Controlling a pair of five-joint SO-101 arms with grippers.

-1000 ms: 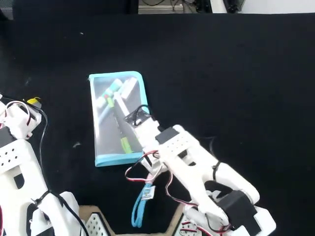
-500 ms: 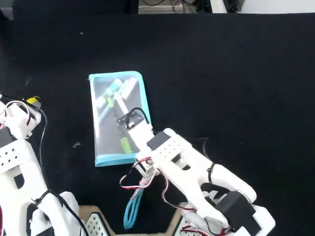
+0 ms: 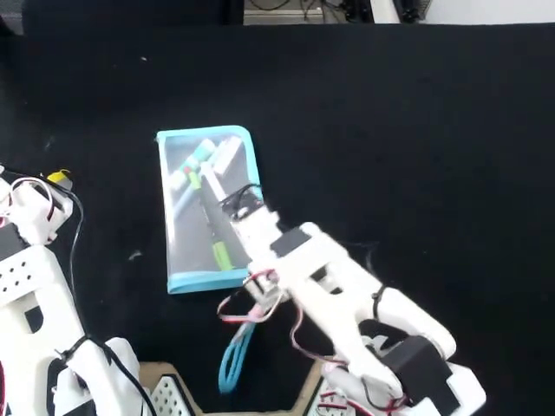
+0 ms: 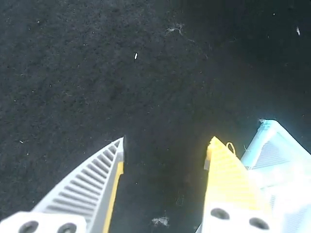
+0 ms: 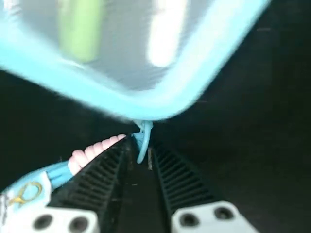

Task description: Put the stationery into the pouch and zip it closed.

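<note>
High view shows a translucent rectangular mesh pouch with a light-blue border (image 3: 206, 208) lying flat on the black cloth-covered table (image 3: 416, 130), left of centre. The stationery is inside it, including a green pen (image 3: 222, 256) and white sticks (image 3: 225, 156). The right gripper (image 5: 141, 145) sits at the pouch's near right edge, its dark ribbed fingers (image 5: 109, 170) pressed together on the small blue zipper pull (image 5: 142, 141) at a rounded corner. A blue strap with pink beads (image 5: 53, 172) trails beside them. The left gripper (image 4: 167, 143) hangs over bare cloth, fingers spread wide with nothing between them, just beside another pouch corner (image 4: 272, 145).
</note>
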